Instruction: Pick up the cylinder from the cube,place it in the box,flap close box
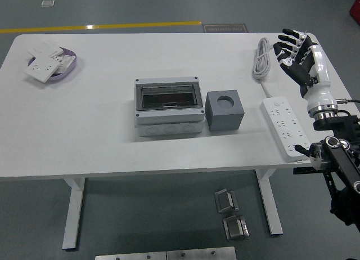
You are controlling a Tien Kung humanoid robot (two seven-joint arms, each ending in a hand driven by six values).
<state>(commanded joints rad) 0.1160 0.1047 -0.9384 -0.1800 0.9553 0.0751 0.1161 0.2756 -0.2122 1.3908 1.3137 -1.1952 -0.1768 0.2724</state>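
A grey cube (pixel 225 110) with a round dark hole in its top stands at the table's middle. I see no cylinder on it. Just left of it, touching or nearly so, is a grey box (pixel 169 107) with a clear flap lid lying shut. My right hand (pixel 293 50) is raised over the table's right edge, far right of the cube, its fingers spread and holding nothing. My left arm is out of view.
A white power strip (pixel 286 128) lies at the table's right, its coiled cable (pixel 262 58) behind it. A purple dish (pixel 50 66) with white socket plates sits at the far left. Metal parts (pixel 230 214) lie on the floor below.
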